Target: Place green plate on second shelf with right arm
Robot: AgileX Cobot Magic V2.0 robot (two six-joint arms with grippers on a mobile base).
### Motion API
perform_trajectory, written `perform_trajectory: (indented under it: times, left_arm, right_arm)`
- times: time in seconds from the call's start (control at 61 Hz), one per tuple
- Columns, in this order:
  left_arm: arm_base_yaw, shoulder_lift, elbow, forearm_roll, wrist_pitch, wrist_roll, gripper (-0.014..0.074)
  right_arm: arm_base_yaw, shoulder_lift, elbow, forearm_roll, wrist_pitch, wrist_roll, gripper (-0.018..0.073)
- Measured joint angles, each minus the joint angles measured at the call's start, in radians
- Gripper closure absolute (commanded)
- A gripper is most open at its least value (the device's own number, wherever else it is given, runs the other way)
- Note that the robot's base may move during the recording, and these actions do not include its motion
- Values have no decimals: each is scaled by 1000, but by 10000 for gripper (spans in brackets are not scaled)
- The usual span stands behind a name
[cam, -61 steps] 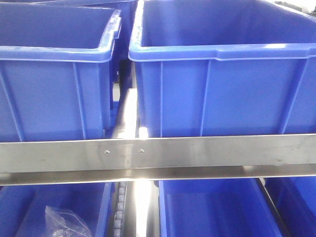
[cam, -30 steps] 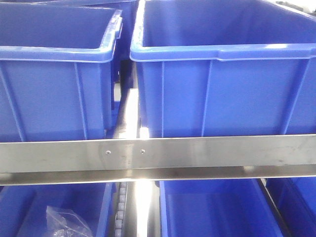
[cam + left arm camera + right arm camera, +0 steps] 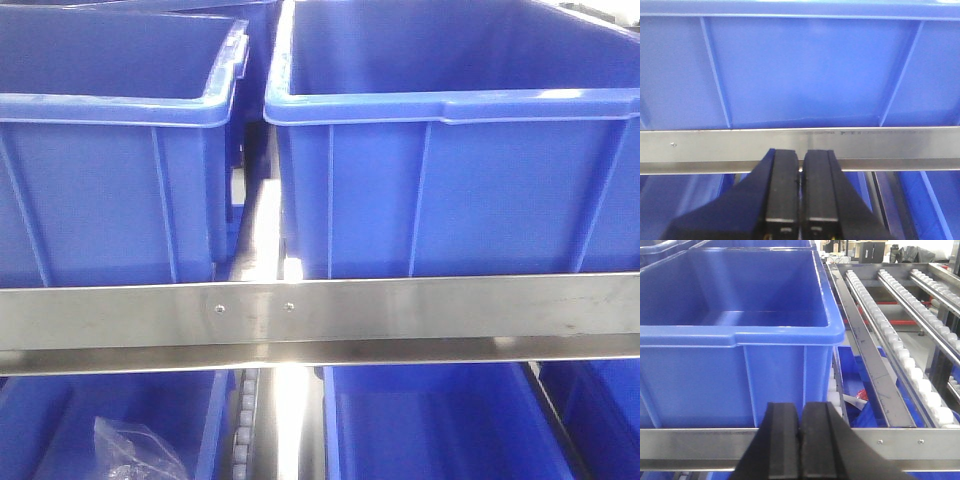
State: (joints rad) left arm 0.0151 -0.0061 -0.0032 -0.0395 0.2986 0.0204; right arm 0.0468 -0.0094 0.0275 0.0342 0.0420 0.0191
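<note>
Both the left gripper (image 3: pixel 800 187) and right gripper (image 3: pixel 800 440) are clenched empty before the steel shelf rail (image 3: pixel 400 310) and blue bins (image 3: pixel 450 170), with the green plate seemingly out of every view.

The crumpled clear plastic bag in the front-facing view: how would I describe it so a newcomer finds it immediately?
Start at the horizontal stainless-steel shelf rail crossing the front-facing view, with two large blue plastic bins above it. Drop below the rail to the lower-left blue plastic bin; the crumpled transparent plastic bag lies inside it at the picture's bottom edge. It is the only thing seen in any bin here.
</note>
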Motion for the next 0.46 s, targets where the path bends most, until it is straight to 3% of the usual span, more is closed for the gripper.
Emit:
perform_trajectory:
  times: [0.459]
  left_arm:
    - [0,0,0,0,0,0,472]
  right_arm:
    - [0,0,0,-3,0,6,508]
